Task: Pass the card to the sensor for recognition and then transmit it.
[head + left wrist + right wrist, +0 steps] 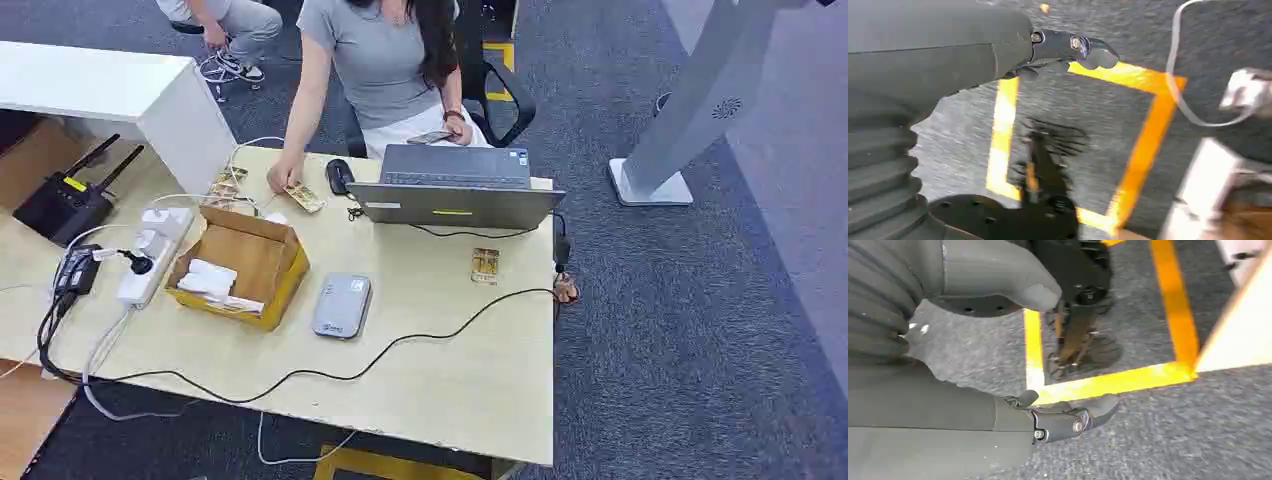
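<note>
Grey carpet (700,330) (yellow tape (1175,300))

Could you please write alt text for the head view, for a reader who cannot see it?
A pale wooden table holds a grey card sensor beside an open cardboard box, with a card lying near a laptop. A seated person's hand rests on another card at the far edge. A black cable trails across the table.

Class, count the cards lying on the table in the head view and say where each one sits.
At least 3: one card lies right of the sensor, in front of the laptop; another card sits under the person's hand. At least one more lies left of the hand.
</note>
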### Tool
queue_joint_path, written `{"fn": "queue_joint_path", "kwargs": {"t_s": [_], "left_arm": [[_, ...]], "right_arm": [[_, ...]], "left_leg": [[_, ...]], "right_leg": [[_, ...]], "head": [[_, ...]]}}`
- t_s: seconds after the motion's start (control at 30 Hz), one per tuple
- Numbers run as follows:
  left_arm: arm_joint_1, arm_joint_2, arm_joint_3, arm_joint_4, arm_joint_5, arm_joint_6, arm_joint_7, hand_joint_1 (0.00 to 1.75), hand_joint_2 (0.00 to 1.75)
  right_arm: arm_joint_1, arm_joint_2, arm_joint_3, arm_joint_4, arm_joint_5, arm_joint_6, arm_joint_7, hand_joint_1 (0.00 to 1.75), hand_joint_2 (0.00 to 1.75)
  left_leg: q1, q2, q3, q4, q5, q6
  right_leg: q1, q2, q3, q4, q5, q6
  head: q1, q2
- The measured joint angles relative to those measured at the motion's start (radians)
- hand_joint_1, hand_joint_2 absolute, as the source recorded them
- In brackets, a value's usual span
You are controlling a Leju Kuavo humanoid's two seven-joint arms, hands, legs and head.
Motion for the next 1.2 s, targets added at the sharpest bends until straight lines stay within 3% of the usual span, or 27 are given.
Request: {"fn": "queue_joint_path", "kwargs": {"t_s": [0.03,0.3,0.6,0.73,1.2], "left_arm": [[-0.003,0.000,0.023,0.001,0.001,-0.010,-0.019,0.00,1.75],[-0.028,-0.018,0.215,-0.016,-0.019,-0.101,-0.154,0.00,1.75],[-0.028,-0.093,0.351,-0.173,-0.050,-0.215,-0.198,0.00,1.75],[-0.009,-0.129,0.370,-0.296,-0.031,-0.271,-0.209,0.00,1.75],[0.107,-0.230,0.376,-0.712,0.085,-0.355,-0.232,0.00,1.75]], "right_arm": [[-0.005,0.001,-0.020,0.004,0.003,0.005,-0.013,0.00,0.00],[-0.034,0.011,-0.166,0.034,0.032,0.018,-0.098,0.00,0.00],[-0.046,0.022,-0.246,0.055,0.076,-0.032,-0.119,0.00,0.00],[-0.050,0.029,-0.261,0.069,0.124,-0.092,-0.086,0.00,0.00],[-0.056,0.056,-0.280,0.105,0.270,-0.252,0.088,0.00,0.00]], "left_leg": [[0.000,0.000,0.000,0.000,0.000,0.000],[0.000,0.000,0.000,0.000,0.000,0.000],[0.000,0.000,0.000,0.000,0.000,0.000],[0.000,0.000,0.000,0.000,0.000,0.000],[0.000,0.000,0.000,0.000,0.000,0.000]], "right_leg": [[0.000,0.000,0.000,0.000,0.000,0.000],[0.000,0.000,0.000,0.000,0.000,0.000],[0.000,0.000,0.000,0.000,0.000,0.000],[0.000,0.000,0.000,0.000,0.000,0.000],[0.000,0.000,0.000,0.000,0.000,0.000]], "head": [[0.000,0.000],[0.000,0.000],[0.000,0.000],[0.000,0.000],[0.000,0.000]]}}
